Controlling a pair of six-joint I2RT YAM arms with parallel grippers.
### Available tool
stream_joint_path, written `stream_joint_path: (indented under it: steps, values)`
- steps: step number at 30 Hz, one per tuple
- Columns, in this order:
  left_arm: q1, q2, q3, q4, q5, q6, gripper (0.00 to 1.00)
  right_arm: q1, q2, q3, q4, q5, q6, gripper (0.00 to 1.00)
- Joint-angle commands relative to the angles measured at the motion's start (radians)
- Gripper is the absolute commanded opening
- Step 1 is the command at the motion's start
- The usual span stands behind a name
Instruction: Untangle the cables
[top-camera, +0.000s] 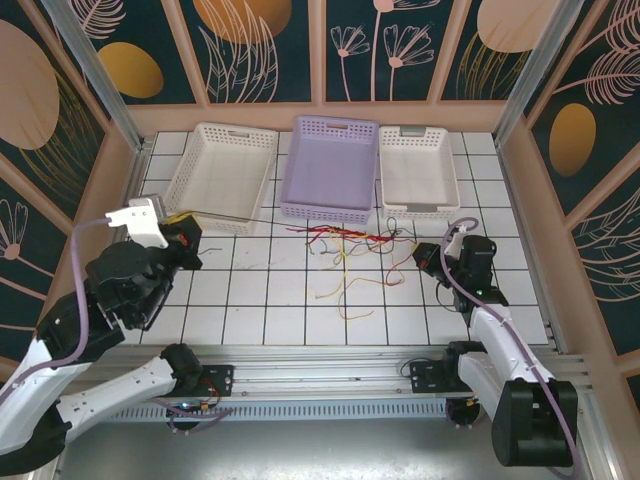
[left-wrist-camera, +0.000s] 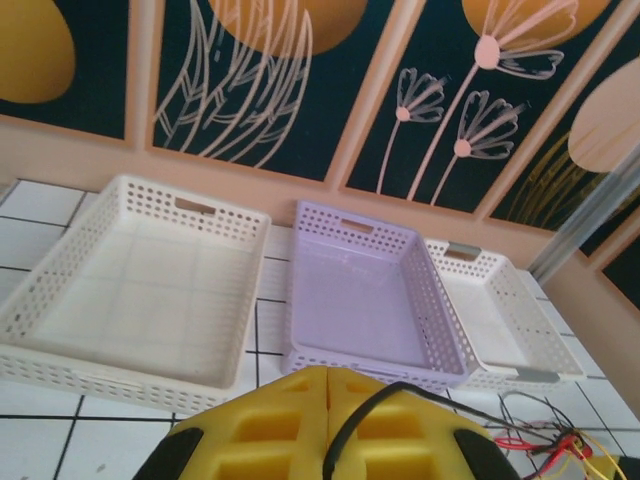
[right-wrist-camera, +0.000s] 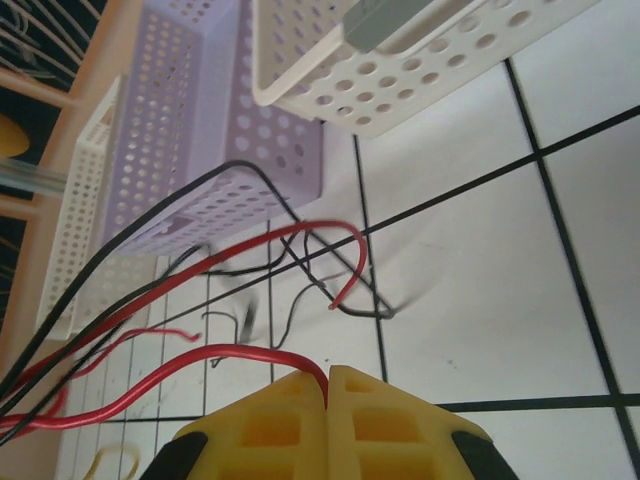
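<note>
Looking down from the top camera, I see the cables (top-camera: 345, 245) lying in a loose red, yellow and black tangle on the white-tiled desk (top-camera: 270, 305). They sit just in front of the lavender basket (top-camera: 330, 211), with a few strands trailing toward the near edge. 2 more baskets flank the lavender one: the left white basket (top-camera: 187, 175) and the right white basket (top-camera: 418, 131).

My left gripper (top-camera: 188, 240) sits left of the tangle, near the front corner of the left white basket. On its wrist camera the yellow fingers (left-wrist-camera: 270, 420) are pressed together and a black cable (left-wrist-camera: 345, 420) loops across the right one. That cable is pinched between the fingers.

My right gripper (top-camera: 428, 258) sits just right of the tangle, in front of the right white basket. On its wrist camera the pads meet with no gap. A red cable (right-wrist-camera: 230, 349) runs straight into the seam between them, so the gripper is clamped on that strand. More red and black strands run off past the lavender basket.
</note>
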Motion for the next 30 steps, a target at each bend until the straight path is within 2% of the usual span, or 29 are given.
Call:
stream_joint_path:
  steps: [1, 9, 19, 28, 30]
  values:
    - [0.011, -0.033, 0.101, 0.044, -0.206, 0.015, 0.00, -0.052, 0.010, -0.022, -0.124, 0.242, 0.020, 0.00]
    - [0.011, -0.009, 0.150, 0.027, -0.287, 0.033, 0.00, -0.057, 0.026, -0.021, -0.164, 0.347, 0.059, 0.00]
    - [0.011, -0.014, 0.258, 0.065, -0.404, 0.119, 0.00, -0.056, 0.046, -0.014, -0.213, 0.475, 0.097, 0.00]
    - [0.011, 0.000, 0.258, 0.105, -0.463, 0.159, 0.00, -0.053, 0.047, -0.010, -0.225, 0.503, 0.101, 0.00]
    - [0.011, -0.008, 0.220, 0.151, -0.433, 0.169, 0.00, -0.036, 0.039, -0.012, -0.209, 0.491, 0.089, 0.00]
